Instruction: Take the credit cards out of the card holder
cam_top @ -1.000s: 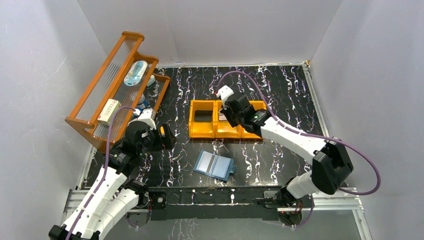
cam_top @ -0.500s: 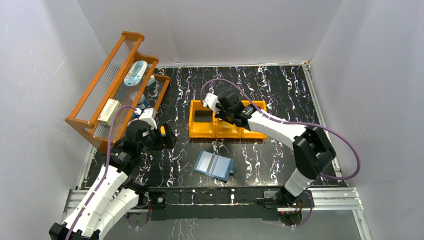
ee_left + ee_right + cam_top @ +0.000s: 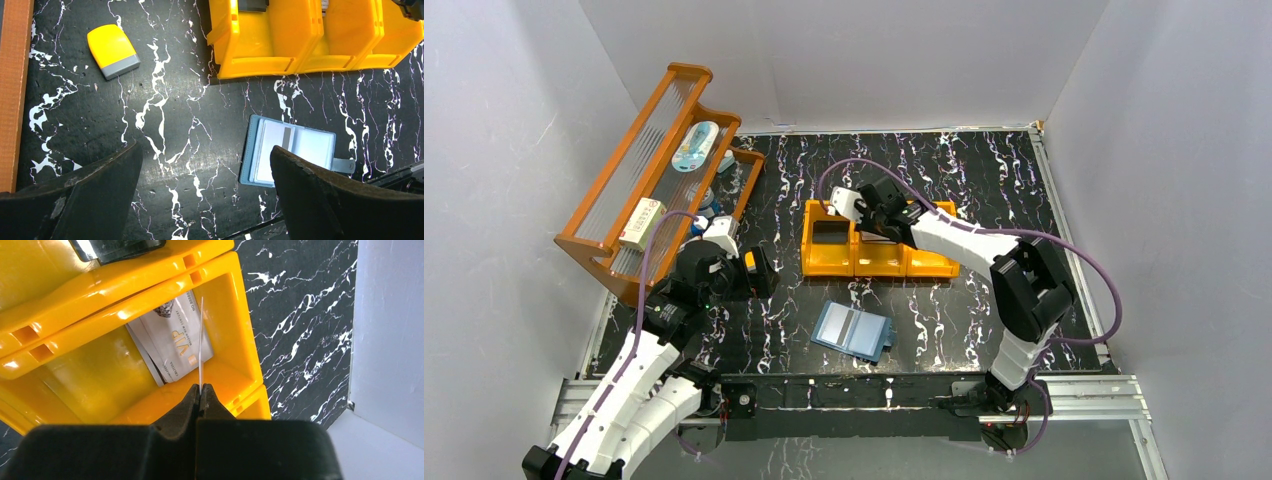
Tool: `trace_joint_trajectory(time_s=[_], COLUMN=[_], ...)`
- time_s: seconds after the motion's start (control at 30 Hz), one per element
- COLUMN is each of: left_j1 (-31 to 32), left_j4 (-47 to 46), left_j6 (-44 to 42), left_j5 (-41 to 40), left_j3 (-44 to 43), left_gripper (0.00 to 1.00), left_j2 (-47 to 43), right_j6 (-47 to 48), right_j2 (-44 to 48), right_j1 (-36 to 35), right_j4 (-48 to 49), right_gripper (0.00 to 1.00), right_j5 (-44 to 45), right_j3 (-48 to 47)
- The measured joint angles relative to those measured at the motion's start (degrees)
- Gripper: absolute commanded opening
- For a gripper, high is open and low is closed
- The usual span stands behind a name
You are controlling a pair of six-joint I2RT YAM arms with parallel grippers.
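Black, white-veined tabletop (image 3: 1004, 160); white walls (image 3: 904, 60) on three sides.

6 o'clock, nearest: card holder (image 3: 854, 331) lies open and flat, pockets up, tab at its 4 o'clock, bare marble all round it.

8 o'clock: left gripper (image 3: 205, 200) above the surface, jaws wide apart, holding nothing. Yellow block (image 3: 113, 51) lies on the marble nearby.

Centre: yellow bin (image 3: 829, 262). Right gripper (image 3: 201, 389) over the middle compartment, jaws pinched on a credit card (image 3: 201, 335) seen edge-on; VIP-printed cards (image 3: 175, 342) lie below.

9–10 o'clock: orange rack (image 3: 584, 248) against the left wall. Bare marble toward 12 and 3 o'clock.
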State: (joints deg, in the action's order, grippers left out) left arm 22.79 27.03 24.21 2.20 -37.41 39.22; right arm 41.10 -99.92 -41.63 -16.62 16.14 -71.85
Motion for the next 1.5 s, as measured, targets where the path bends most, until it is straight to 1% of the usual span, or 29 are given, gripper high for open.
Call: trace_joint_trajectory(time_s=[0.27, 0.47, 0.8, 1.03, 1.13, 1.17, 1.4, 1.5], left_j1=[0.0, 0.0, 0.0, 0.0, 0.0, 0.0, 0.0, 0.0], left_j4=[-0.02, -0.02, -0.02, -0.02, -0.02, -0.04, -0.07, -0.07], left_j6=[-0.07, -0.17, -0.2, -0.28, -0.42, -0.44, -0.46, -0.59], left_j5=[0.22, 0.26, 0.33, 0.66, 0.83, 0.85, 1.03, 1.16], left_j3=[0.2, 0.2, 0.2, 0.2, 0.2, 0.2, 0.2, 0.2], left_gripper=[0.98, 0.98, 0.98, 0.98, 0.98, 0.98, 0.98, 0.98], left_j2=[-0.02, -0.02, 0.02, 0.09, 0.11, 0.11, 0.22, 0.48], right_j6=[2.56, 4.2, 6.34, 7.63, 7.69, 7.52, 6.54, 5.07], right_j2=[-4.59, -6.67, -8.87, -9.7, -9.7, -9.7, -9.68, -9.38], right_j1=[-0.02, -0.11, -0.11, -0.11, -0.13, -0.11, -0.11, -0.11], right_j4=[-1.16, -0.42, 0.37, 0.24, -0.44, -0.9, -3.28, -3.69], right_gripper=[0.0, 0.0, 0.06, 0.16, 0.29, 0.32, 0.39, 0.4], right_j5=[0.11, 1.79, 4.31, 4.52, 4.07, 3.78, 1.66, 0.72], right_j3=[-0.61, -1.42, -3.06, -3.06, -3.06, -3.06, -3.06, -3.06])
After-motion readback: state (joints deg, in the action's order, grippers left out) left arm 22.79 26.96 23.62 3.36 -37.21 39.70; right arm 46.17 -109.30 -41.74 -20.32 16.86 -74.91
